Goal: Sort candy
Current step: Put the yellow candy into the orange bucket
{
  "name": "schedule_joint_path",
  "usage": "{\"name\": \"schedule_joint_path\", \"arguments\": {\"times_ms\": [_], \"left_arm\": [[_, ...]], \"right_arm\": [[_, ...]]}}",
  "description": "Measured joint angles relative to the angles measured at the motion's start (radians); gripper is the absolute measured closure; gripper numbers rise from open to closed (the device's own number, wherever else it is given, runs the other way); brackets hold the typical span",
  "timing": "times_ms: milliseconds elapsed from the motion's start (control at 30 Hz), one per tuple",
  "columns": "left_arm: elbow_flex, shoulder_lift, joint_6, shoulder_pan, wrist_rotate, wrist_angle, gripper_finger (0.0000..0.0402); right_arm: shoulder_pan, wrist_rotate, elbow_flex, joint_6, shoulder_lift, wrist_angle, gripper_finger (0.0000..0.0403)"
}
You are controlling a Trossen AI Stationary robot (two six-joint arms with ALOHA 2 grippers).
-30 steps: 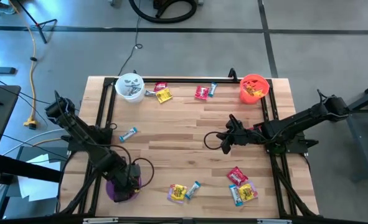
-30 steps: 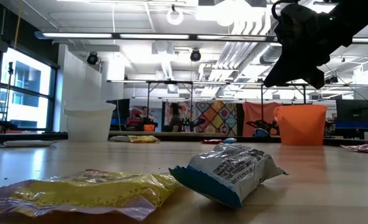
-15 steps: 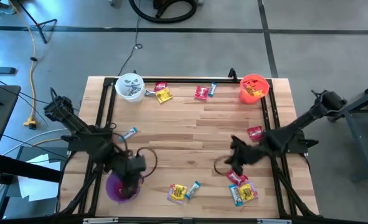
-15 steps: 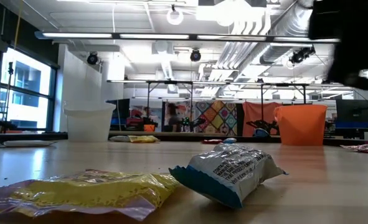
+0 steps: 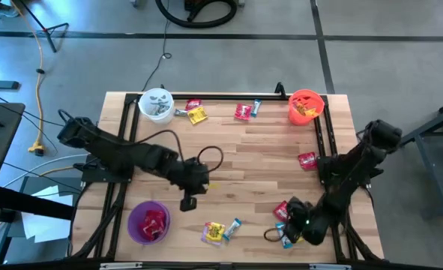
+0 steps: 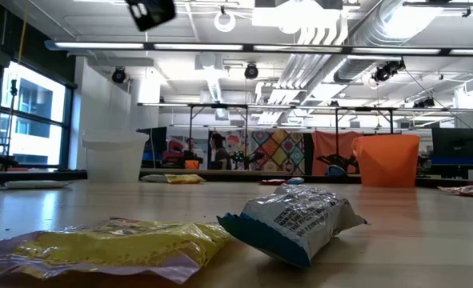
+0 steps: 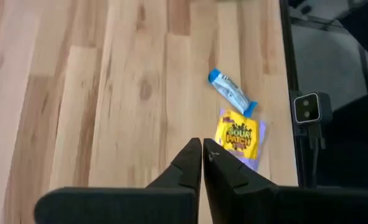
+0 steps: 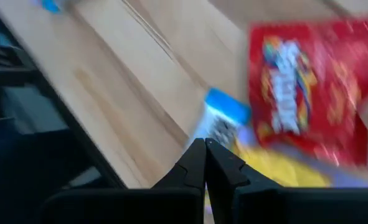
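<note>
Overhead plus table-level views; both share yellow candy (image 5: 215, 231) (image 6: 116, 242).

The yellow candy packet (image 7: 236, 135) in the left wrist view carries the words "SOUR PATCH". Print on the red packet (image 8: 308, 87) and light-blue packet (image 8: 220, 121) is too blurred to read.

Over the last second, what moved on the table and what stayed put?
The left gripper swung from the purple plastic bucket toward the table's middle. The right gripper came from mid-table to the red, yellow and blue wrapped candy pile near the front edge. Buckets stayed; a red packet that the right arm hid before lies by the right rail.
</note>
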Motion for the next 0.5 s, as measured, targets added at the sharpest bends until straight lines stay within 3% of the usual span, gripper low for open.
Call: {"name": "schedule_joint_path", "arguments": {"times_ms": [133, 233, 500], "left_arm": [[0.0, 0.038, 0.087, 0.051, 0.067, 0.069, 0.0401], [-0.001, 0.084, 0.114, 0.075, 0.119, 0.136, 0.0401], [-0.002, 0.185, 0.122, 0.077, 0.194, 0.187, 0.0401]], "right_arm": [[0.026, -0.082, 0.145, 0.068, 0.086, -0.21, 0.0399], [0.026, -0.185, 0.21, 0.075, 0.135, -0.32, 0.0375], [0.017, -0.268, 0.173, 0.066, 0.188, -0.323, 0.0235]]}}
